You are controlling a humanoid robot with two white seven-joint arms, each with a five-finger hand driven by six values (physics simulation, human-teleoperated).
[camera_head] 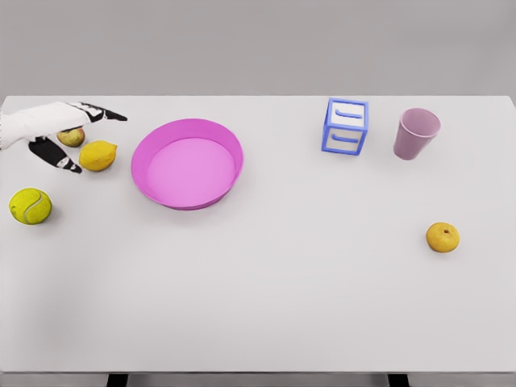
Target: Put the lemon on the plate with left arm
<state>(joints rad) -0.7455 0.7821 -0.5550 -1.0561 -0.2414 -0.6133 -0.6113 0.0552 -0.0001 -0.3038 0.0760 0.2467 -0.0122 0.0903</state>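
Tabletop (282, 306), plain white under a grey wall, with left hand (56, 133) spread beside lemon (97, 156).

L hand (56, 133) at far left, fingers spread wide

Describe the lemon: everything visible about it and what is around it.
The lemon is a small, smooth, yellow fruit, oval with a slight nub at its right end, lying on its side on the white table near the far left. It sits just left of the pink plate, not on it and apart from its rim. The left hand reaches over it from the left, fingers spread around its left side, not visibly closed on it. A second small fruit lies just behind, partly hidden by the hand.
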